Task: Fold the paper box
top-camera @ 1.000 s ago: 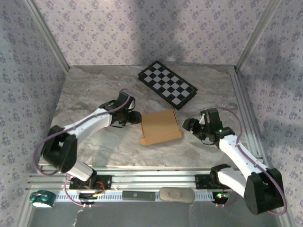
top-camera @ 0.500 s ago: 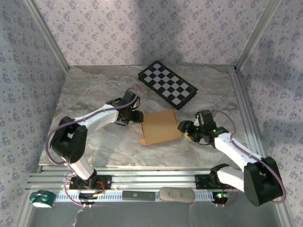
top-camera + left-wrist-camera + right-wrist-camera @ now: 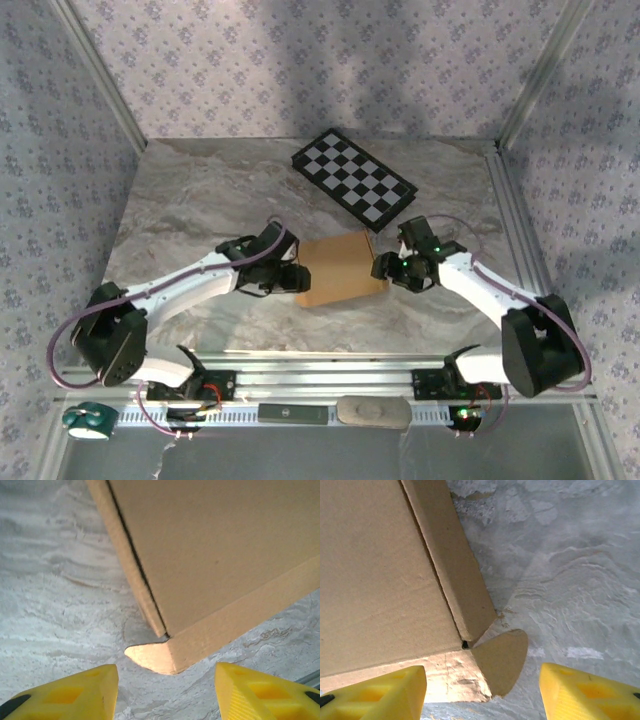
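Observation:
The tan paper box (image 3: pixel 340 268) lies closed and flat in the middle of the marble table. My left gripper (image 3: pixel 299 281) sits at its near-left corner and is open. In the left wrist view the paper box (image 3: pixel 215 555) shows a small tab (image 3: pixel 150 657) sticking out at that corner, just ahead of the left gripper (image 3: pixel 165 695); nothing lies between the yellow fingers (image 3: pixel 75 692). My right gripper (image 3: pixel 386 268) is open at the near-right corner. The right wrist view shows the paper box (image 3: pixel 380 580) with a rounded tab (image 3: pixel 502 660) lying between the spread fingers of the right gripper (image 3: pixel 482 695).
A black-and-white checkered board (image 3: pixel 353 178) lies behind the box, close to its far edge. The aluminium rail (image 3: pixel 320 385) runs along the near table edge, with a green tape roll (image 3: pixel 85 420) and two small flat items below it. Metal framing (image 3: pixel 515 240) lines the right side.
Both grippers have come in against the box: the left one slid toward the near-left corner, the right one moved only a little at the near-right corner. The box has barely shifted.

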You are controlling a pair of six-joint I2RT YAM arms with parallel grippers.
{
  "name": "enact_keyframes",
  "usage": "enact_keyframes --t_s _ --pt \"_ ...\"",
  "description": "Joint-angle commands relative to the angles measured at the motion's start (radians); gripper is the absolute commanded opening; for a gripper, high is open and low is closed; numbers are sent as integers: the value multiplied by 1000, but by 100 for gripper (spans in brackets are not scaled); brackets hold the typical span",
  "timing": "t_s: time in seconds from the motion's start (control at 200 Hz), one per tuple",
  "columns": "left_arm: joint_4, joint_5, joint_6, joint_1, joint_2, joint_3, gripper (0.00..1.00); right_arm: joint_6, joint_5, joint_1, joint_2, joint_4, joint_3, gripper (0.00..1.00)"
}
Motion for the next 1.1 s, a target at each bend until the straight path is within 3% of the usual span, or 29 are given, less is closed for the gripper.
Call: enact_keyframes --t_s 0.0,0.18,0.465,0.779,1.094 --pt "162 92 -88 2 0 -56 54 -54 7 14 29 -33 34 63" --pt "196 107 -86 -17 87 -52 52 -62 -1 21 43 -28 37 61" --pt "195 81 -77 -31 106 -62 49 -75 -24 30 85 -17 51 57" --pt "107 38 -115 -35 -16 -95 51 -92 -54 31 87 -14 55 55" --pt "196 123 -122 -50 52 -112 50 -94 -71 32 100 -13 63 53"
